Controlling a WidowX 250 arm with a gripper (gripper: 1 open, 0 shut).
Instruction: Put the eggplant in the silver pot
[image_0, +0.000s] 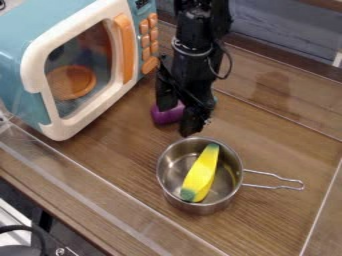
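The purple eggplant (166, 115) lies on the wooden table beside the microwave, partly hidden behind my gripper. My black gripper (178, 111) hangs straight down over it, open, one finger on each side of the eggplant. The silver pot (175, 177) stands in front of it, nearer the camera, its wire handle (274, 183) pointing right. A yellow banana-shaped item (202, 172) lies inside the pot.
A toy microwave (67, 60) with a cream door and teal body stands at the left, an orange bowl (74, 79) showing through its door. A clear plastic wall (80, 190) runs along the table's front edge.
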